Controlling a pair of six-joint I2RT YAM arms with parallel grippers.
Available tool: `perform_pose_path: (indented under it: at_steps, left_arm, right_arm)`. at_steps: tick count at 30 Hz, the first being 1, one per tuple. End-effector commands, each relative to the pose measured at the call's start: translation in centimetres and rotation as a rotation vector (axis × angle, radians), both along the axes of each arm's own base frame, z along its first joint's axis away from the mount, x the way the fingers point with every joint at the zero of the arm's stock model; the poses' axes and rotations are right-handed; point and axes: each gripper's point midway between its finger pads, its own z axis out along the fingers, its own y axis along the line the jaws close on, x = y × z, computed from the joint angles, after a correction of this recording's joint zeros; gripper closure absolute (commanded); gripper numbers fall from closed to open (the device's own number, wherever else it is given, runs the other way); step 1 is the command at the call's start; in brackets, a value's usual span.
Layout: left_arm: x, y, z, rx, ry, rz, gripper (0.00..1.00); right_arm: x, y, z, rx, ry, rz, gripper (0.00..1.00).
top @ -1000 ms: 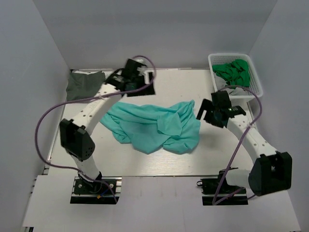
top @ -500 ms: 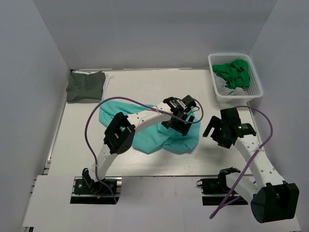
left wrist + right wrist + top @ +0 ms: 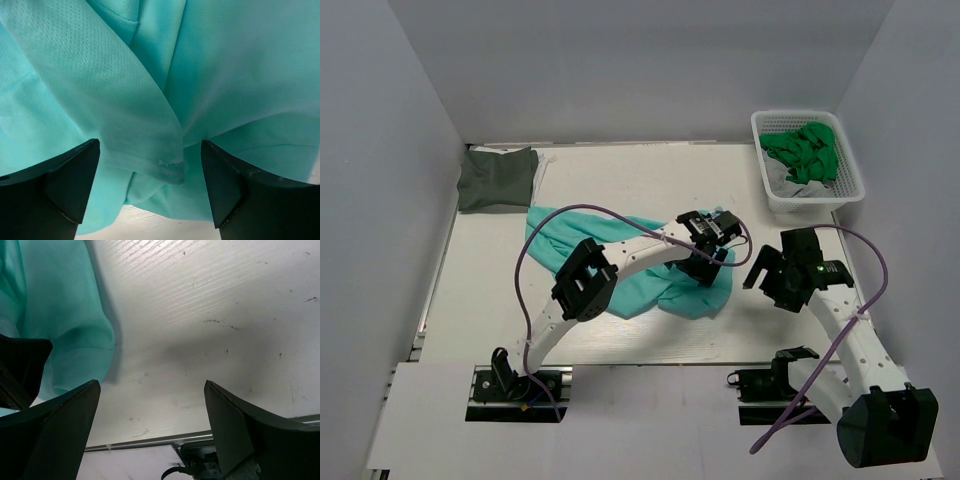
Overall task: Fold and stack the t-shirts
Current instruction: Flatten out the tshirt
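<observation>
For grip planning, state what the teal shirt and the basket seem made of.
The shirt looks like a thin synthetic knit, likely polyester: a soft sheen, and tiny mesh holes on one panel. The basket is probably white rigid plastic, judging by its perforated lattice walls.

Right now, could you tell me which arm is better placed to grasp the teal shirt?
Left. The left gripper hangs open over a hem of the teal shirt; the right gripper is open over table beside it.

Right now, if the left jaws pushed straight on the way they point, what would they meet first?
The teal t-shirt: a hemmed fold lies between the open left jaws, apparently very close, though depth is hard to judge. The table shows just under it.
</observation>
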Motion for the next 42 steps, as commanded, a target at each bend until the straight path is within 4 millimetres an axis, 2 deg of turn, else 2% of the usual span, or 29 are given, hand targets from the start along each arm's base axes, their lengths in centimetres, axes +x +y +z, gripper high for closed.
perform_pose_path:
  at_steps: [1,3,4,6,8,9,10,11,12,14,16,17,18,19,23,24,28,30,32,36,38,39,40,42]
  left_arm:
    - [0.9,0.0,1.8,-0.006,-0.058,0.005,0.10]
    - [1.3,-0.1,2.3,-0.011,-0.081,0.023,0.40]
    - [1.8,-0.5,2.9,-0.032,-0.103,0.055,0.59]
    - [2.7,0.0,4.5,-0.025,-0.163,0.084,0.92]
    - [3.3,-0.2,6.8,-0.069,-0.210,0.110,1.00]
    - [3.5,-0.2,7.8,-0.087,-0.233,0.116,1.00]
    - [4.0,-0.1,9.2,-0.120,-0.251,0.128,1.00]
    - [4.6,0.4,10.1,-0.140,-0.270,0.155,1.00]
    - [4.8,0.4,9.9,-0.137,-0.279,0.159,1.00]
    - [5.7,1.0,11.2,-0.144,-0.322,0.194,1.00]
    - [5.9,1.6,11.7,-0.125,-0.345,0.214,1.00]
    - [6.1,1.6,12.8,-0.142,-0.363,0.220,1.00]
    - [6.2,1.7,12.8,-0.143,-0.370,0.231,1.00]
    - [6.1,1.9,13.3,-0.149,-0.370,0.239,1.00]
    - [7.0,3.6,14.8,-0.154,-0.415,0.300,1.00]
    - [6.9,3.7,14.4,-0.147,-0.409,0.306,1.00]
    - [7.5,5.0,15.4,-0.155,-0.432,0.351,1.00]
    - [8.0,5.5,15.5,-0.149,-0.441,0.365,1.00]
    - [8.3,5.9,15.9,-0.161,-0.445,0.383,1.00]
    - [9.1,7.1,17.1,-0.169,-0.476,0.423,1.00]
    - [9.4,7.6,17.5,-0.173,-0.490,0.437,1.00]
    - [9.7,7.2,17.7,-0.191,-0.499,0.440,1.00]
    - [9.8,7.9,17.9,-0.190,-0.500,0.451,1.00]
    - [10.2,8.5,18.5,-0.193,-0.514,0.467,1.00]
  right_arm:
    - [-0.5,0.0,0.2,0.008,-0.002,0.025,0.10]
    - [-0.8,0.5,0.0,0.023,0.007,0.061,0.10]
    - [-0.9,1.2,0.0,0.054,0.006,0.107,0.10]
    - [-1.5,2.1,-0.4,0.089,0.018,0.197,0.10]
    - [-2.3,3.3,-0.5,0.138,0.021,0.292,0.10]
    - [-2.1,3.9,-0.2,0.167,-0.005,0.323,0.10]
    - [-2.7,5.8,0.6,0.263,-0.027,0.415,0.10]
    - [-2.4,6.5,1.0,0.297,-0.060,0.451,0.10]
    - [-2.3,6.7,1.0,0.299,-0.064,0.462,0.10]
    - [-2.3,7.3,1.0,0.317,-0.068,0.484,0.10]
    - [-1.9,8.1,0.3,0.344,-0.061,0.500,0.10]
    - [-1.9,8.6,0.3,0.378,-0.052,0.491,0.10]
    - [-1.9,8.8,-0.6,0.387,-0.018,0.485,0.12]
    - [-1.3,9.2,-0.9,0.392,-0.031,0.477,0.12]
    - [-0.6,9.2,-2.7,0.367,0.043,0.437,0.15]
    - [-0.4,9.1,-3.3,0.363,0.060,0.413,0.15]
    - [1.4,9.6,-4.0,0.379,0.047,0.358,0.19]
    - [1.6,10.1,-4.3,0.408,0.067,0.352,0.21]
    - [1.9,10.4,-4.6,0.429,0.081,0.340,0.31]
    - [2.4,10.2,-5.6,0.411,0.099,0.309,0.42]
    - [2.9,9.9,-5.8,0.389,0.096,0.293,0.57]
    - [3.5,10.0,-5.5,0.389,0.074,0.293,0.69]
    - [3.7,10.0,-5.4,0.389,0.067,0.291,1.00]
    - [4.8,10.0,-4.3,0.376,0.033,0.290,1.00]
